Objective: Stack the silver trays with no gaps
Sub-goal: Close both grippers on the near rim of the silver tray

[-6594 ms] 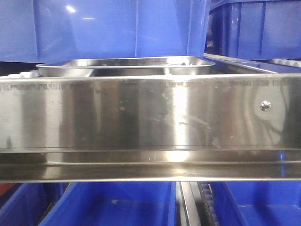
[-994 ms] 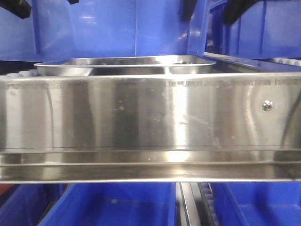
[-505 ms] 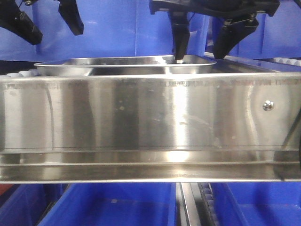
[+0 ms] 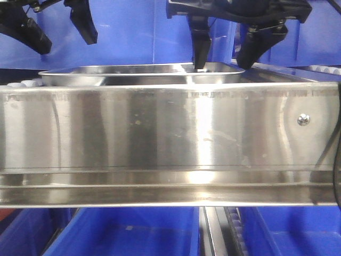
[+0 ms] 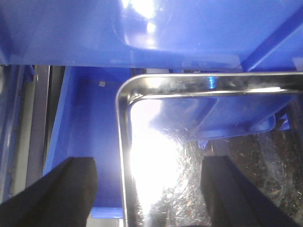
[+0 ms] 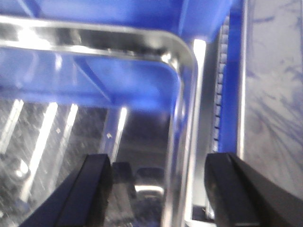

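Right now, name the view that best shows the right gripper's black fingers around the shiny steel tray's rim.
Right wrist view: the open right gripper straddles the rim of the shallow shiny steel tray, one finger each side. The front view shows it edge-on. The left wrist view lacks it.

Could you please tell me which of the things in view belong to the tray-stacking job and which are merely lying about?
Belong to the job:
silver trays
left gripper, open over the left rim
right gripper, open astride the right rim

Just lying about:
blue plastic bins
steel shelf rail
screw in the rail
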